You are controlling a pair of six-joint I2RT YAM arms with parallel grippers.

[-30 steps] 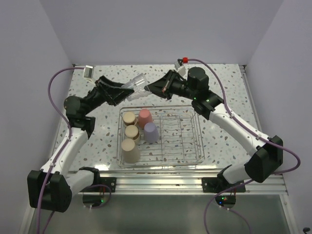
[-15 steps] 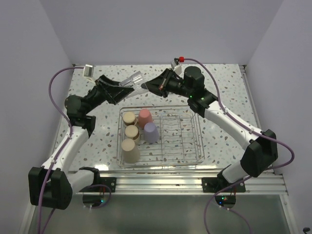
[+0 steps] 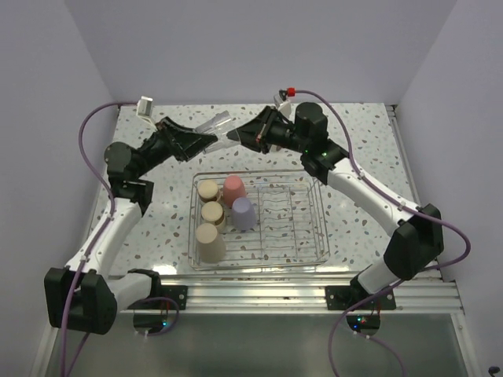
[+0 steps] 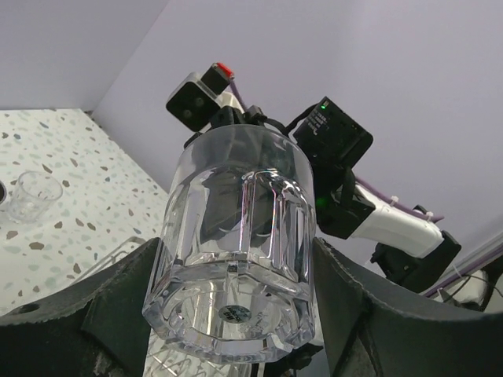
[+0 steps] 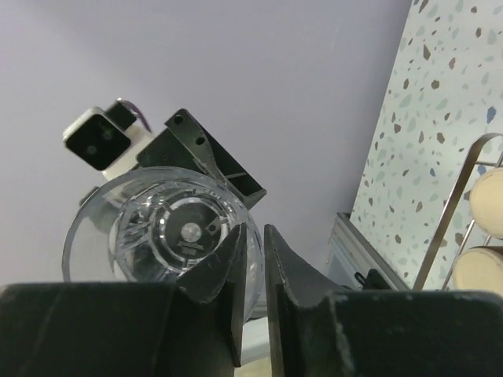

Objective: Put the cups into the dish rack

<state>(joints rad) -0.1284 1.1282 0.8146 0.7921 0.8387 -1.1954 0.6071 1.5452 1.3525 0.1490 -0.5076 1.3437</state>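
Observation:
A clear cup hangs on its side above the back of the table, held by my left gripper while the right one lets go. My left gripper is shut on its lower body; in the left wrist view the clear cup shows its base between both fingers. My right gripper is letting go of the rim wall of the clear cup, one finger inside, one outside. The dish rack holds a tall tan cup, two short brown cups, a pink cup and a lavender cup, all upside down.
Another clear cup stands upright on the speckled table at the back, right of the middle. The rack's right half holds only wire dividers. Walls close in the table at the back and both sides.
The right gripper has started to open at the cup's rim. Both grippers and the cup have shifted a little toward the back wall. The cups in the rack have not moved.

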